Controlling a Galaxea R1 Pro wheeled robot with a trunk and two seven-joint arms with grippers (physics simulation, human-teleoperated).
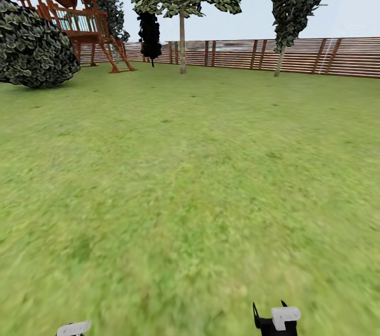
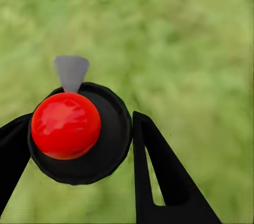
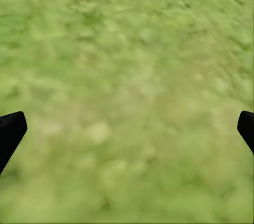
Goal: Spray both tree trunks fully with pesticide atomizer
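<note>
Fingers (image 2: 159, 171) of my left hand were clamped on the pesticide atomizer (image 2: 79, 131); my right fingers (image 3: 10, 131) stood wide apart over bare grass.

Between my left fingers sat the atomizer's black round body with its red ball top and grey nozzle, above the floor (image 1: 190, 193). Well ahead of my fingers a beige tree trunk (image 1: 182, 43) rose by the fence (image 1: 316, 56), another tree (image 1: 295, 3) to its right.

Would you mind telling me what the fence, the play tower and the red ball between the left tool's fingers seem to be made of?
Fence: apparently brown wood, matte horizontal slats on posts. Play tower: likely reddish-brown stained wood, with beams and a pitched roof. Red ball, on a black round body: glossy, probably plastic, judging by its sharp highlights. All are simulator renders, so these materials are guesses.
</note>
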